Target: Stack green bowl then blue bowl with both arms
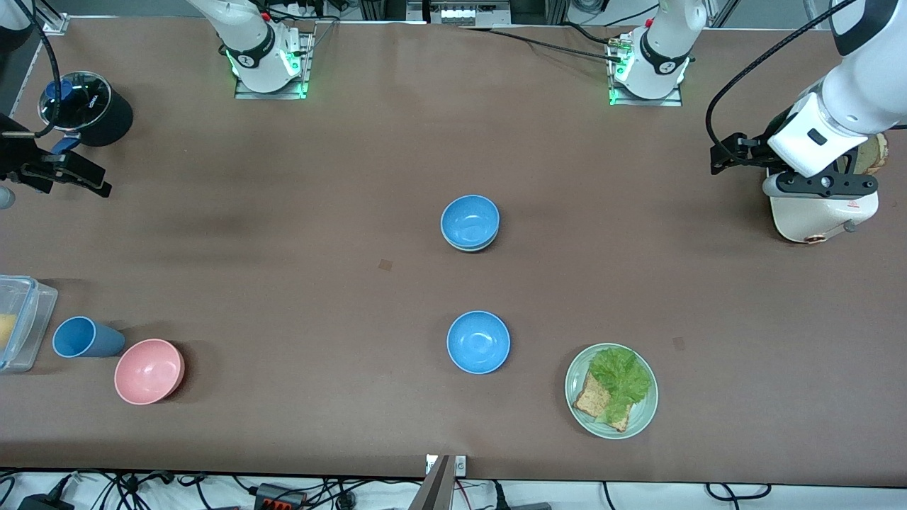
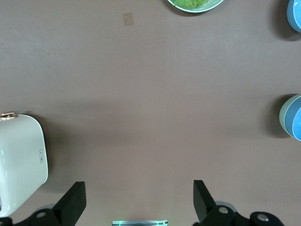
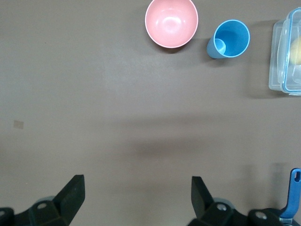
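With both the left gripper over the toaster and the right gripper spread wide and empty, the blue bowl nested in the green bowl mid-table looks slightly off-centre, so a nudge could tip it.

A blue bowl sits upright just above the frame's middle, nested inside the green bowl, of which only a thin pale rim shows beneath it. A second blue bowl stands alone and upright, empty, lower in the frame, directly below the stacked pair and well apart from it.
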Controlling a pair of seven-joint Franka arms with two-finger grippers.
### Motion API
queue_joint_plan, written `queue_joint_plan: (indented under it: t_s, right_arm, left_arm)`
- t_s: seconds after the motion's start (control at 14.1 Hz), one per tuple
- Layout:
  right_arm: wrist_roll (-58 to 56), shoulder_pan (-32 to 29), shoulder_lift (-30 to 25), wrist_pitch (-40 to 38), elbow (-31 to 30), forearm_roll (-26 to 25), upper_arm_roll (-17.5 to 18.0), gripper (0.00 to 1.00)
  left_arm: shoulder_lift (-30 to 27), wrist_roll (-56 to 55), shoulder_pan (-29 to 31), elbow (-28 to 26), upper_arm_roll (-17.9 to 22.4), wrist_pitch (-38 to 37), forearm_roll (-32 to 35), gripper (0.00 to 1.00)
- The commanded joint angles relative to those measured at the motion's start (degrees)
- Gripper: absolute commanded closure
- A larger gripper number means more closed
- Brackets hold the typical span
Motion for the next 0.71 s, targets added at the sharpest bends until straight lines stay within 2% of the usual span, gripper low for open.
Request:
queue_joint_plan:
  t_s: [0.0, 0.64]
  right_arm:
    - [-0.03, -0.73, 0.00, -0.56, 0.33, 0.24, 1.10, 0.00]
    - [-0.64, -0.81, -0.09, -0.73, 0.42, 0.15, 1.01, 0.00]
  left_arm:
    - [0.57, -2.05, 0.67, 1.52, -0.33, -1.18, -0.83, 0.00]
    - [0.66, -1.09, 1.11, 1.61, -0.15, 1.18, -0.75, 0.00]
